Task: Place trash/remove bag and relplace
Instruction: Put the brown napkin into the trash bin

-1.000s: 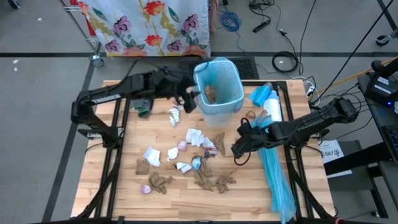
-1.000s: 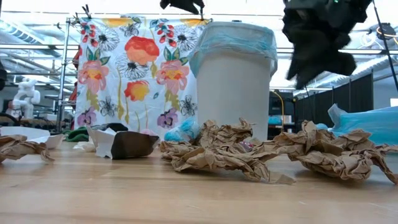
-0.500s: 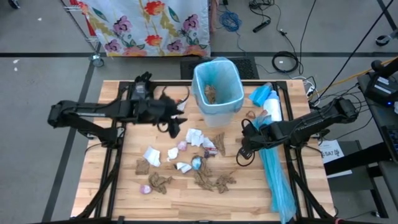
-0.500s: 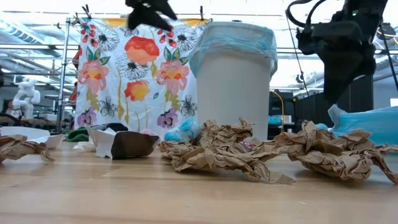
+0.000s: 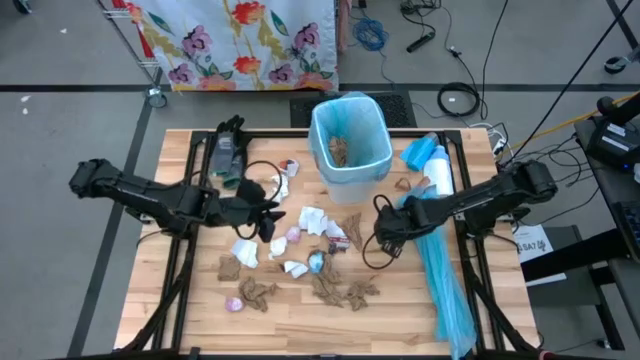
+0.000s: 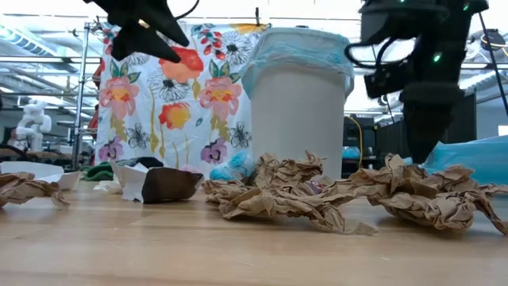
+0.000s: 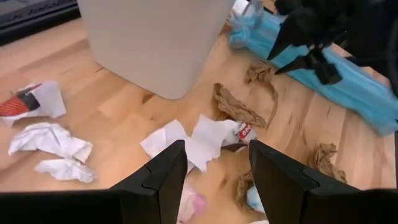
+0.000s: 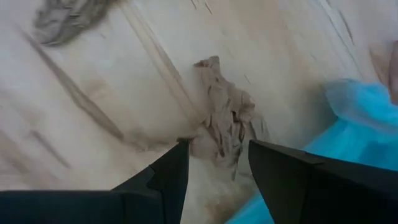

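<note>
The left gripper (image 5: pixel 268 213) has swung from the bin (image 5: pixel 349 140) to the trash (image 5: pixel 316 222), both grippers' (image 5: pixel 378 238) fingers apart, empty.

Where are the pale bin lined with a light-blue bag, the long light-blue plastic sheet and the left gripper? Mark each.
pale bin (image 5: pixel 351 172), high view, front rim.
long light-blue plastic sheet (image 5: pixel 448 290), high view, lower stretch.
left gripper (image 5: pixel 272 214), high view, between fingertips.

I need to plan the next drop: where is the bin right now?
In the high view the bin stands at the table's far edge, near the middle, lined with a blue bag, with the blue plastic sheets to its right.
</note>
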Controlling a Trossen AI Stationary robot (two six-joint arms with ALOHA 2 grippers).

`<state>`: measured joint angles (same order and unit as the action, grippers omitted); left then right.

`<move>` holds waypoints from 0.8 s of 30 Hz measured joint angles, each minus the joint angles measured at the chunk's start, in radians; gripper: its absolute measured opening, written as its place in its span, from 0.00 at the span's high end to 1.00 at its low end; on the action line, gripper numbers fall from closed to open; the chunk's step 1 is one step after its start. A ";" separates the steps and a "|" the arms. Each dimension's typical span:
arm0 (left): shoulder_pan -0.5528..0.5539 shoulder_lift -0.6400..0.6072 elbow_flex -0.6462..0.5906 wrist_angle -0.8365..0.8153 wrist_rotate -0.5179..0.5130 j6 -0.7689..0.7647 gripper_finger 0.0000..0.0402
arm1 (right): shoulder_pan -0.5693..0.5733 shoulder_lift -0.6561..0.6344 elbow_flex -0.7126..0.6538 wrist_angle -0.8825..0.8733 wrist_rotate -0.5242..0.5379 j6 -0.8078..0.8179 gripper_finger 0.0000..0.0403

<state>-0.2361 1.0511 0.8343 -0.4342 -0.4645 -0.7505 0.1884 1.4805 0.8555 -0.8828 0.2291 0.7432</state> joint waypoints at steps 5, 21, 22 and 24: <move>-0.081 -0.002 -0.036 -0.001 -0.083 -0.085 0.56 | -0.054 0.080 0.000 0.077 -0.099 -0.072 0.67; -0.217 -0.009 -0.204 -0.004 -0.177 -0.260 0.56 | 0.021 -0.106 0.164 -0.140 -0.089 0.132 1.00; -0.213 -0.013 -0.210 -0.009 -0.177 -0.260 0.56 | 0.032 -0.124 0.208 -0.183 -0.068 0.146 1.00; -0.205 -0.029 -0.214 -0.018 -0.177 -0.257 0.56 | 0.046 -0.151 0.296 -0.263 -0.032 0.163 1.00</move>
<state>-0.4414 1.0223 0.6208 -0.4520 -0.6418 -1.0080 0.2347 1.3292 1.1512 -1.1461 0.1974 0.9064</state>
